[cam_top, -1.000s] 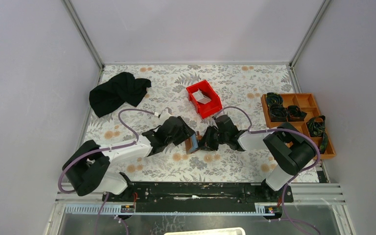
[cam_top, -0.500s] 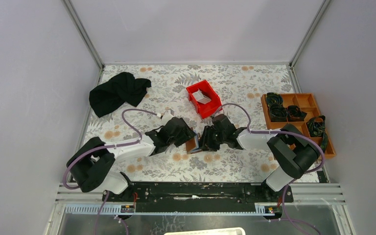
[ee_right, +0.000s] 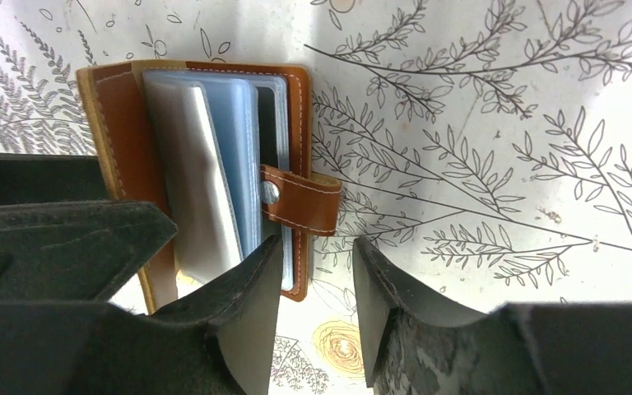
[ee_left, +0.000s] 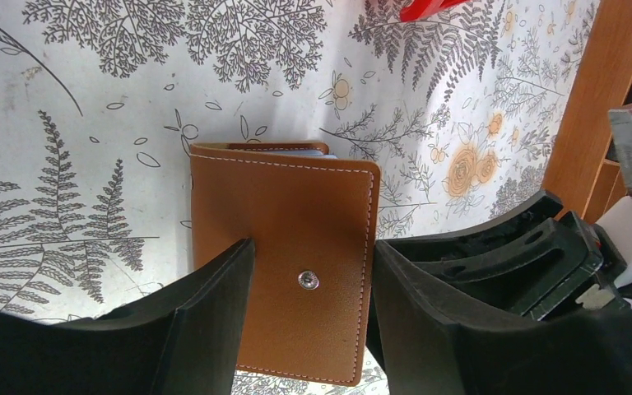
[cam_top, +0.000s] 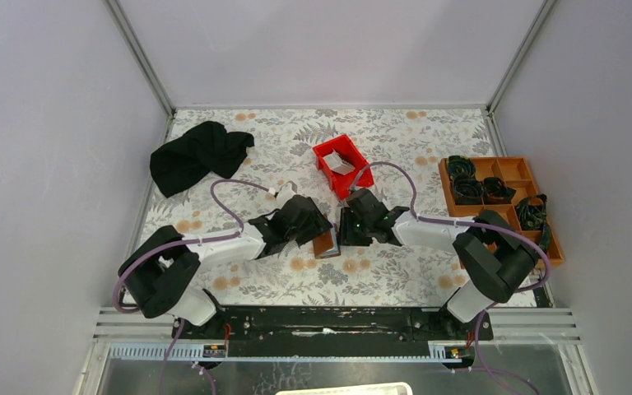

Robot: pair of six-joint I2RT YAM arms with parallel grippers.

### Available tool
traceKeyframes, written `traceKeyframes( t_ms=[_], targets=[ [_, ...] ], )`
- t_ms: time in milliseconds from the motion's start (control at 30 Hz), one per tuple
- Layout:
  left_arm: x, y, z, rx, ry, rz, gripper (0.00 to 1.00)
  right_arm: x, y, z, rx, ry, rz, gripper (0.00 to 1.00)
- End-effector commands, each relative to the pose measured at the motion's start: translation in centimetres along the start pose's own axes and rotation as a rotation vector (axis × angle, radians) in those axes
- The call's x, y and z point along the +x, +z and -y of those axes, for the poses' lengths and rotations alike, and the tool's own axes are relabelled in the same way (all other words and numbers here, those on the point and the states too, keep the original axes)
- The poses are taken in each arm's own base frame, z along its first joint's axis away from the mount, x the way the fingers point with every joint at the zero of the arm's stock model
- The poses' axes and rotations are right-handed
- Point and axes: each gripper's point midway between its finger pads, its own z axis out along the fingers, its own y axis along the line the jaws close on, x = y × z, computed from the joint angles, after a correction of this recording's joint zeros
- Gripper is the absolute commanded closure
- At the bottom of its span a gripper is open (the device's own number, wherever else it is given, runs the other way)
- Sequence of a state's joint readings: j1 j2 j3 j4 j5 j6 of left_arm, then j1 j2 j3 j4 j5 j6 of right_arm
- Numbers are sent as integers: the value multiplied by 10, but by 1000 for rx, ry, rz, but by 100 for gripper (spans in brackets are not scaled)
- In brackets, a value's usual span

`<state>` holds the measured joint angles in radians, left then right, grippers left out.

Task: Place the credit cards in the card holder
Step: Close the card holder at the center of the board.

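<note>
Card holder (ee_left: 284, 271) is propped up mid-bench (ee_right: 502, 123), my left hand (ee_left: 313, 255) clamped across its cover. Right hand (ee_right: 317, 247) is partly open and empty by the tab (ee_right: 300, 202). I'd push the silver card (ee_right: 202, 189) straight down its pocket, gently, so the holder doesn't twist.

White table cloth (cam_top: 411, 136) printed with grey ferns and orange flowers, enclosed by plain pale grey walls (cam_top: 329, 49) at the back and both sides, aluminium posts (cam_top: 139, 56) set in the back corners, black rail (cam_top: 329, 319) fixed along the near edge, scene lit evenly and softly.
</note>
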<state>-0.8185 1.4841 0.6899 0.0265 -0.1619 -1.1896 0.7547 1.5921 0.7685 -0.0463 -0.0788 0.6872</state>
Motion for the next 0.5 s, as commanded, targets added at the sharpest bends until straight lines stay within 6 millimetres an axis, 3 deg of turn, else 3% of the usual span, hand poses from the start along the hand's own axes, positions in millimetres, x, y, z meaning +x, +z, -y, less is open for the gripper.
traceKeyframes(
  t_ms=[0, 467],
  targets=[
    [0, 1, 7, 20, 37, -1, 39, -10, 3, 7, 106, -127, 53, 56],
    [5, 1, -9, -14, 48, -8, 39, -26, -6, 7, 282, -357, 278, 55]
  ],
)
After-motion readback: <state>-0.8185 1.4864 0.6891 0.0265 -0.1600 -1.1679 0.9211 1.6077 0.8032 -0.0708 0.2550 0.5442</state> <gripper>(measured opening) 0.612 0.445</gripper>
